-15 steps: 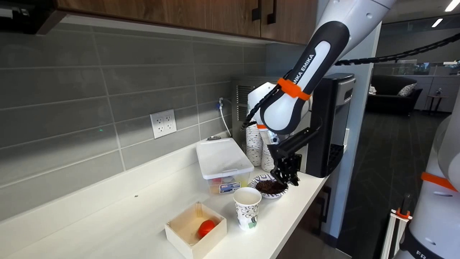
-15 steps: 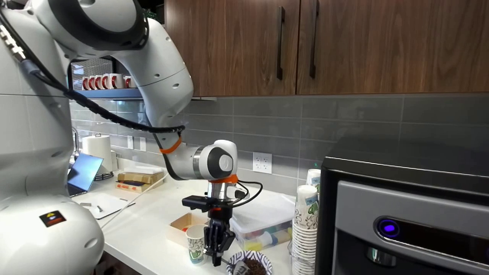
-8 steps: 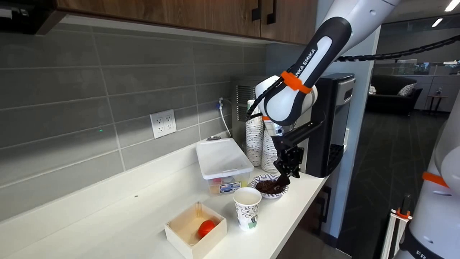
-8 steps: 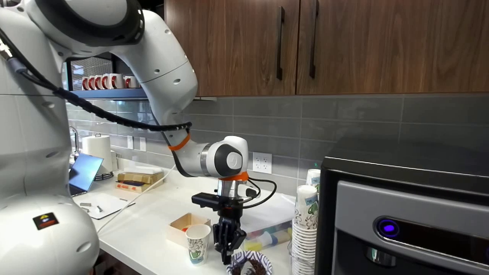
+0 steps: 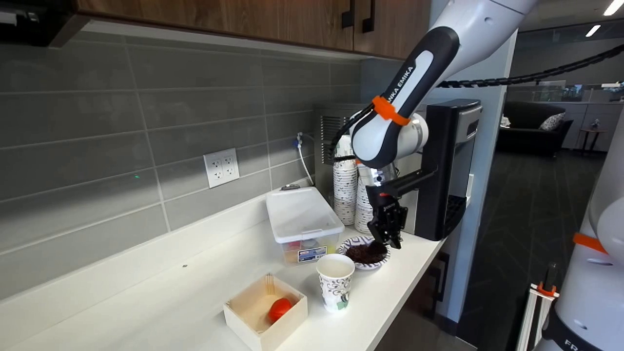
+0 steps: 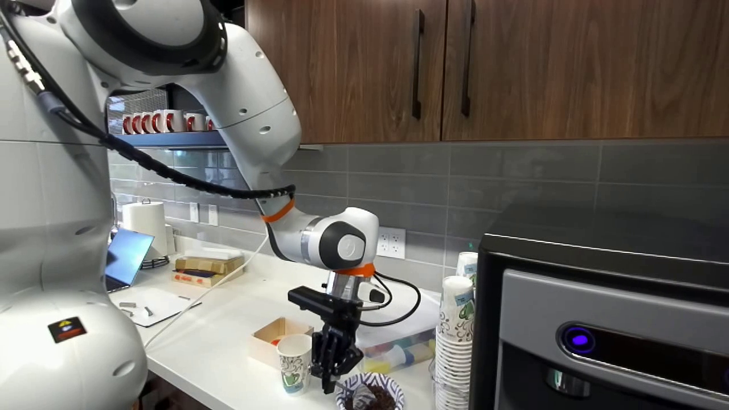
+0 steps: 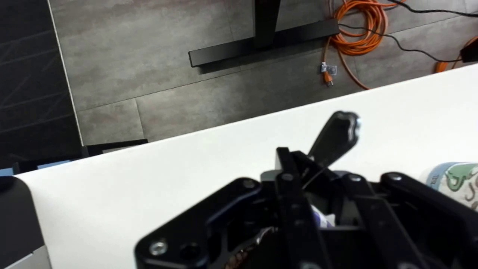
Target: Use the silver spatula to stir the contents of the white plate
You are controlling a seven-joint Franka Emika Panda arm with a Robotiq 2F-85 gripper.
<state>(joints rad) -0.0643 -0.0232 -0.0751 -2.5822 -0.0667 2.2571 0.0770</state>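
A black robot hand clamps the silver spatula between its fingers above a white table, the utensil tilted so that its broad end sits in the white plate, among the dark brown contents, as seen in an exterior view. In the wrist view, the opposite end juts out past the fingertips. A patterned paper cup stands upright just beside the plate, near a shallow wooden box that holds a rounded red object. On the wall side of the plate is a lidded plastic tub; stacks of paper cups rise next to a black machine. Farther down the table, in an exterior view, are an open laptop and a paper towel roll, while a row of mugs lines a blue shelf
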